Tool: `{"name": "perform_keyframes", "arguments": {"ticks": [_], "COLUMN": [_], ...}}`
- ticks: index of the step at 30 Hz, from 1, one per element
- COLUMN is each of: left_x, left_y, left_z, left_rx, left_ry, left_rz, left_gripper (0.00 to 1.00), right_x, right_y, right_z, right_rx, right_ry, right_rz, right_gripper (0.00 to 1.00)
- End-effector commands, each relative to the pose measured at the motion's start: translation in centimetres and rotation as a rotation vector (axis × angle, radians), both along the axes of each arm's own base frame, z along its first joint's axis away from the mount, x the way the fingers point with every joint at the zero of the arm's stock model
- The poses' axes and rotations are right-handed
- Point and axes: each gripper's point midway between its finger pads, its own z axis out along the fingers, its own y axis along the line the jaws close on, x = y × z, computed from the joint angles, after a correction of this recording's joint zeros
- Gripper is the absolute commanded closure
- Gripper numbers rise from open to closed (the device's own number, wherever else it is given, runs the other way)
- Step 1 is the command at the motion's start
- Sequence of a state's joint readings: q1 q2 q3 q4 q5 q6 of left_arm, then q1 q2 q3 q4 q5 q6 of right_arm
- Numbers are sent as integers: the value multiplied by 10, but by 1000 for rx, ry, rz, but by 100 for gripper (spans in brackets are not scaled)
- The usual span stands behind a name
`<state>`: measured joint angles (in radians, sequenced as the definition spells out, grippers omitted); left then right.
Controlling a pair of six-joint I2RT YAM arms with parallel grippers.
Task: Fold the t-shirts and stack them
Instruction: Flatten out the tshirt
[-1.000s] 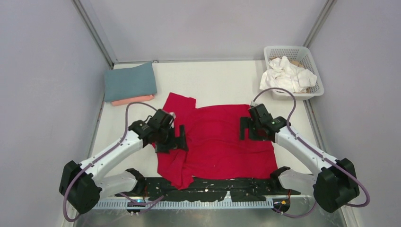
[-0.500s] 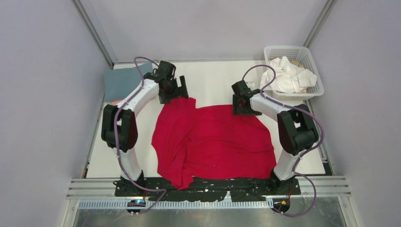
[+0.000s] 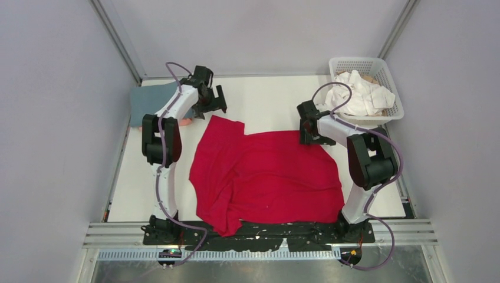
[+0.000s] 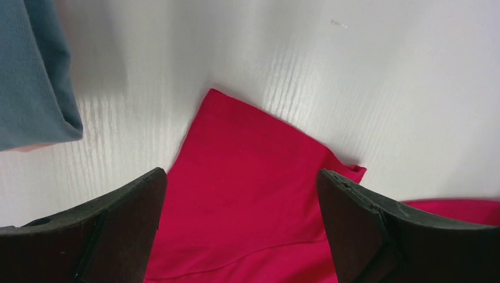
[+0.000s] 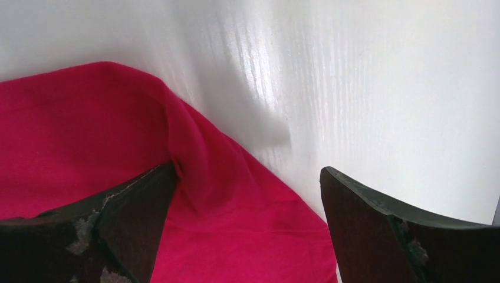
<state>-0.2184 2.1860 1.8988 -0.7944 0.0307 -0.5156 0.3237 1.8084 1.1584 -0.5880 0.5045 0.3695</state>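
Table (image 3: 265,100) was white, walls (image 3: 59,118) grey. Released, left pincer (image 3: 216,105) and right pincer (image 3: 309,133) hung over far edge of red shirt (image 3: 265,171); grey shirt (image 3: 143,104) beside left pincer was partly hidden by arm (image 3: 172,109).

Both arms went from hovering mid-shirt to stretched out at far edge. left gripper (image 3: 213,101) now off red t-shirt (image 3: 271,177) sleeve, up beside folded blue-grey t-shirt (image 3: 144,101). right gripper (image 3: 311,133) nudged slightly right, at far right corner. Shirt's left edge lies as it did a second ago.

Spread t-shirt (image 3: 268,174) central on table (image 3: 265,100), folded t-shirts (image 3: 141,106) far left, basket (image 3: 393,88) holding crumpled t-shirts (image 3: 359,94) far right
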Motion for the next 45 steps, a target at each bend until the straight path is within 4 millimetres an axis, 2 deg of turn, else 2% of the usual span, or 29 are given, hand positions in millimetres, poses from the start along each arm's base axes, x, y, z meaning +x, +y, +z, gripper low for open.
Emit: {"name": "perform_keyframes", "arguments": {"ticks": [1,7,11,14,18,20,24,27,29,31,32,39,43,45], "left_x": [9,10,10,3,-13,-22,-34,-43,-48,-50,-50,-54,-50,-47], "left_y": [7,8,2,-3,-7,-16,-33,-41,-45,-47,-47,-41,-31,-28], "left_z": [1,-16,-27,-39,-42,-43,-46,-47,-48,-48,-47,-46,-26,-16], "left_rx": [-44,-101,-134,-150,-83,-121,-194,-193,-181,-186,-185,-155,-113,-100], "left_ry": [13,43,77,136,173,205,233,258,265,271,267,239,153,112], "left_rz": [39,84,97,104,95,69,33,12,-3,-10,-16,-36,-36,-31], "left_gripper": [0,1,7,12,12,14,34,54,64,90,99,100,100,100], "right_x": [1,-10,-11,-12,-13,-15,-17,-17,-17,-17,-16,-19,-18,-18], "right_y": [-6,-1,4,3,3,4,4,5,7,8,9,16,19,16], "right_z": [22,27,28,32,34,33,30,28,26,26,26,27,27,25], "right_rx": [-4,53,87,88,88,95,96,102,110,119,123,167,181,163], "right_ry": [-61,-76,-90,-100,-105,-105,-102,-100,-99,-103,-108,-118,-126,-115], "right_rz": [-13,0,9,13,18,19,28,35,43,51,54,98,115,108], "right_gripper": [2,0,3,4,4,4,6,6,6,8,9,17,32,35]}}
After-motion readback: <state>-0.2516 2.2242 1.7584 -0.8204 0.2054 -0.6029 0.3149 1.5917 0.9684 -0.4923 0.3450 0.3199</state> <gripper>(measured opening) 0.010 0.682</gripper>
